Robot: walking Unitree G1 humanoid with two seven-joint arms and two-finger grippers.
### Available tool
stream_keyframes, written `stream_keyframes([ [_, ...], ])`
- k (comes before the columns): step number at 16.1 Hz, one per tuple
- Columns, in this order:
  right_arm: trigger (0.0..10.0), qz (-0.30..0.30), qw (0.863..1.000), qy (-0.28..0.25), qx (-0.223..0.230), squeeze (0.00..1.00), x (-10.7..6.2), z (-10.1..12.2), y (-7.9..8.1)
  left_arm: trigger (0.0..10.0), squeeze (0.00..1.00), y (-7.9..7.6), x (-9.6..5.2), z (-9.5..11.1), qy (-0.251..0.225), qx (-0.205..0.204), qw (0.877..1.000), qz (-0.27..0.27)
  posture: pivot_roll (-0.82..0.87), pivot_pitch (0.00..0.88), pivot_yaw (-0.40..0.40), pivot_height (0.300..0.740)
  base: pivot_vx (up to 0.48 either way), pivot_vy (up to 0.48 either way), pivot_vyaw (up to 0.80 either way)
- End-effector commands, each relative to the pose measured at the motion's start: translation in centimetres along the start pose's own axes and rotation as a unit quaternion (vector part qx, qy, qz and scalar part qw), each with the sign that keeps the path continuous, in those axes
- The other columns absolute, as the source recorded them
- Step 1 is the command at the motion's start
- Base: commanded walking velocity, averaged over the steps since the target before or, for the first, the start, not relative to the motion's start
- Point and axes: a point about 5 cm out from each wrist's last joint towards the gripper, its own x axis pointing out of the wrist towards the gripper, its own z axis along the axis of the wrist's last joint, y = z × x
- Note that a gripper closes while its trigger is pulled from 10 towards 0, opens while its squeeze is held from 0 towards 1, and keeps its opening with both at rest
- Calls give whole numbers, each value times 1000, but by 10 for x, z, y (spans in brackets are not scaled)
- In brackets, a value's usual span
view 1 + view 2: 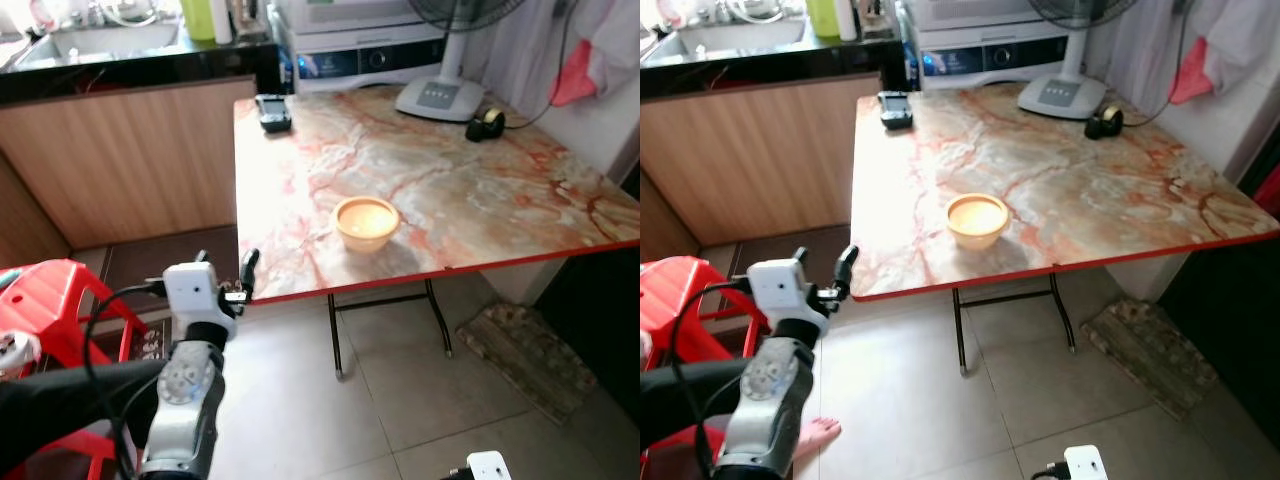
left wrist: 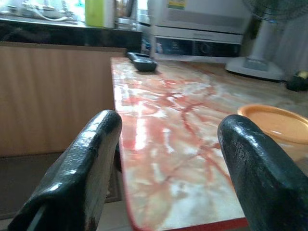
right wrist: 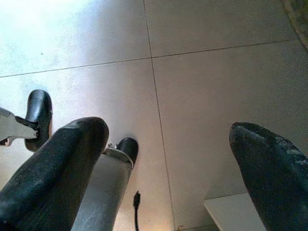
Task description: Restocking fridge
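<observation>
Left eye view: marble table [image 1: 470,190] on tiled floor [image 1: 300,400]; both end effectors spread.

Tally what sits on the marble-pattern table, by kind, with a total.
Orange bowl: 1
Fan base: 1
Tape dispenser: 1
Small black device, kind unclear: 1
Total: 4

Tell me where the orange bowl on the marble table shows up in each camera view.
Left eye view: orange bowl near the table's front edge, centre of picture.
Right eye view: bowl just left of centre, same front edge.
Left wrist view: bowl at right, beyond the open left gripper.
Right wrist view: floor tiles, no bowl.
Shared landmark: fan base, far table side.
</observation>
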Motion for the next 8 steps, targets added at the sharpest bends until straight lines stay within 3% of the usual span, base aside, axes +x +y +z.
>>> stream_keyframes([
  [1,10000,0,1000,-1,7,0,0,-1,1,10000,0,-2,4,1,3,-1,1000,-7,-26,0,30,740,289,0,0],
  [6,10000,-1,1000,3,10,0,0,-2,2,10000,0,-3,8,5,5,4,1000,-15,-6,0,29,740,329,0,0],
  [8,10000,2,1000,3,7,0,0,-1,1,10000,0,-1,7,5,4,6,1000,-12,-3,0,27,740,345,0,-800],
])
